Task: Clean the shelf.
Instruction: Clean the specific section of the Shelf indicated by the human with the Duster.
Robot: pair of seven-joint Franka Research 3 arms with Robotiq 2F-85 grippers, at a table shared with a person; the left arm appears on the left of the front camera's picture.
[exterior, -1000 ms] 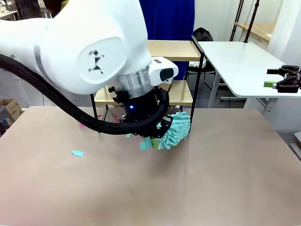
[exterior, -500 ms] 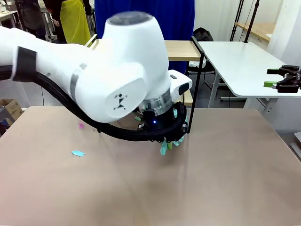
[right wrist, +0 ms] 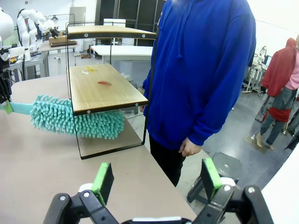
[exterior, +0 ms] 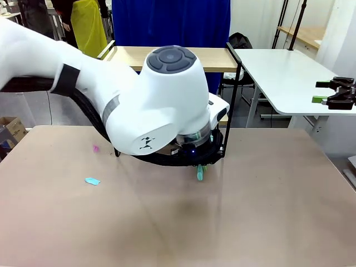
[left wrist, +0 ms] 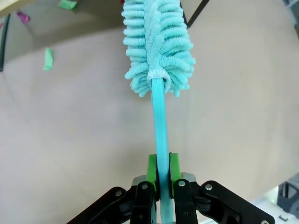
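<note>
- A teal scrap lies on the left of the brown table.
- The left gripper is clamped on the handle of the teal duster, whose fluffy head lies under the lower board of the shelf.
- The shelf stands at the table's far edge, just before a person in blue.
- The right gripper has its jaws wide apart and holds nothing.
</note>
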